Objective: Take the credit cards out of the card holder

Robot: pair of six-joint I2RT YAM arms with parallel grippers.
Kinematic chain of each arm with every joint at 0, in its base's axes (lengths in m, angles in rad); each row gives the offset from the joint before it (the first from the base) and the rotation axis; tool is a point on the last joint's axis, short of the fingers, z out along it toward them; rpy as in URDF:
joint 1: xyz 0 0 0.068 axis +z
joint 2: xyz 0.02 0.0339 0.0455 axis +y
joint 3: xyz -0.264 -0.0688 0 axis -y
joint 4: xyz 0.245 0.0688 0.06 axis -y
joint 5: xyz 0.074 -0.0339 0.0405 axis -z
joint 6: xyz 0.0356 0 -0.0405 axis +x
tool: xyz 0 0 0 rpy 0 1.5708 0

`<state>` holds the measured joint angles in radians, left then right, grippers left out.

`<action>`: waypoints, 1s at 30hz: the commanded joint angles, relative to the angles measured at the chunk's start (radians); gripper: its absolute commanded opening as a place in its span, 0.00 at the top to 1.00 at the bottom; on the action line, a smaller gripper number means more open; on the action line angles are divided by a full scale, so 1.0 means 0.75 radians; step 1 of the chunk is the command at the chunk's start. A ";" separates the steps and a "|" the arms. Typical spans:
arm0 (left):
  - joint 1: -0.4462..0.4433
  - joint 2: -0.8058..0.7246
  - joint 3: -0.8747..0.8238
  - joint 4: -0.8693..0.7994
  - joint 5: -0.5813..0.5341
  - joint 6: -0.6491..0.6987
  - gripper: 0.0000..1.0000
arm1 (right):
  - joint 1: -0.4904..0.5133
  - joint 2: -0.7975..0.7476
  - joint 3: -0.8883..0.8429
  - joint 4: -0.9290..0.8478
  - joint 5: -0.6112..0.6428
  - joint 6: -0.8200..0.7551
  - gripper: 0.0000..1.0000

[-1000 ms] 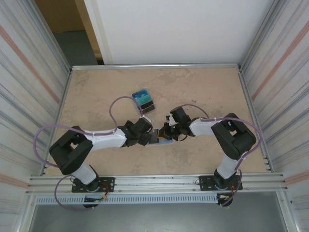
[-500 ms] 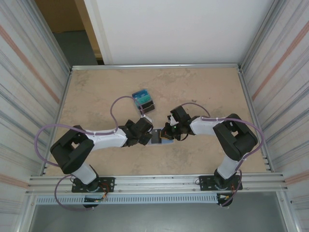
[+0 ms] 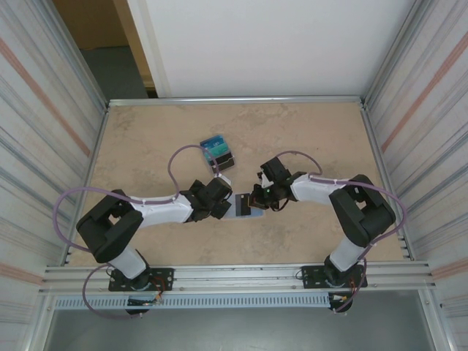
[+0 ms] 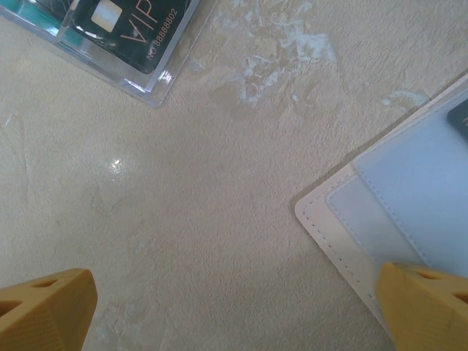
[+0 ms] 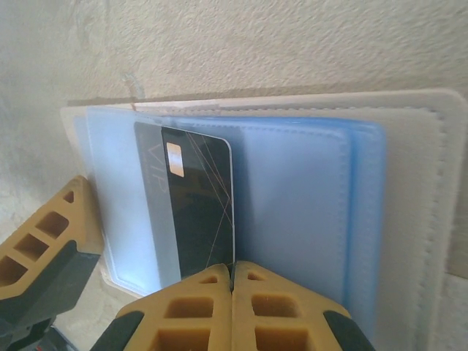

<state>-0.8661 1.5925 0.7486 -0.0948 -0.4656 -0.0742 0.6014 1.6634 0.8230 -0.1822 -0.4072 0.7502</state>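
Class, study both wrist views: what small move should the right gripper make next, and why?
Probably draw the right gripper back, sliding the dark card out of its sleeve: its jaws are shut on the card's edge, and the open left gripper has a finger over the card holder corner.

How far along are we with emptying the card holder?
Not done yet: a clear case of cards lies on the table beyond the open card holder. In hand: the right hand is shut on a dark card partly inside a clear sleeve; the left hand, open, has one finger on the holder's corner. Left: pulling that card free. I cannot tell whether others remain inside.
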 commanded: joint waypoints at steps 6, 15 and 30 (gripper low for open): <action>0.005 0.007 -0.026 0.004 -0.012 0.030 0.01 | -0.038 -0.039 0.007 -0.126 0.095 -0.070 1.00; 0.024 -0.022 -0.024 0.006 0.005 0.036 0.01 | -0.053 -0.066 0.009 -0.157 0.095 -0.091 1.00; 0.029 -0.093 0.107 0.038 0.141 0.058 0.01 | -0.053 -0.079 0.003 -0.135 0.038 -0.049 1.00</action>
<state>-0.8501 1.5242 0.7937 -0.0769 -0.3973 -0.0555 0.5671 1.6333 0.8230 -0.2401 -0.3897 0.7094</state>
